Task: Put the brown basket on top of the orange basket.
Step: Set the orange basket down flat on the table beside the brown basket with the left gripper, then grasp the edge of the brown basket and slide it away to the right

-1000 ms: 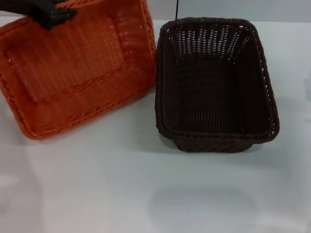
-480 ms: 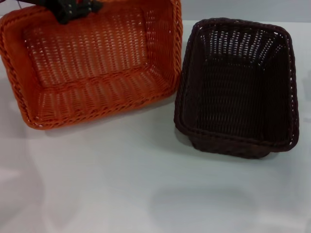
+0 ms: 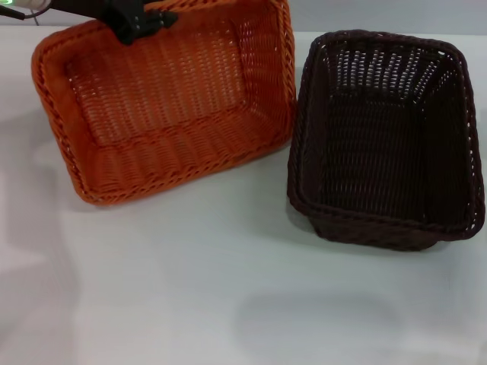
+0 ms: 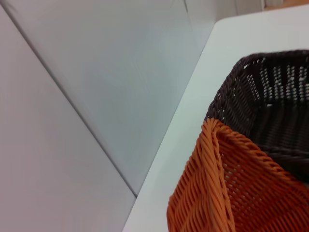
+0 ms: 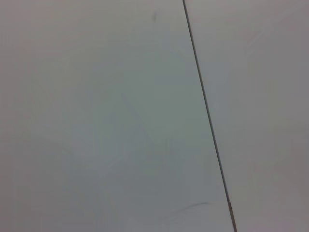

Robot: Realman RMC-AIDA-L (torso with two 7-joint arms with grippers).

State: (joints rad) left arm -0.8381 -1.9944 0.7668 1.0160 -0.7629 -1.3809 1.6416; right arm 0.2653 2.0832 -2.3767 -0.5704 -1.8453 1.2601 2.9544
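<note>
The orange basket (image 3: 167, 114) is on the left of the head view, tilted, with its open side facing me. My left gripper (image 3: 137, 23) is shut on its far rim. The brown basket (image 3: 384, 144) stands upright on the white table (image 3: 228, 296) at the right, and its left rim touches the orange basket's right side. In the left wrist view a corner of the orange basket (image 4: 227, 193) sits right against the brown basket (image 4: 275, 96). My right gripper is out of view; its wrist view shows only a grey wall.
The table's bare white surface fills the front half of the head view. A grey wall stands close behind the table's far edge (image 4: 169, 154).
My left gripper has carried the orange basket to the right. The brown basket has also shifted right in the view, staying against the orange one.
</note>
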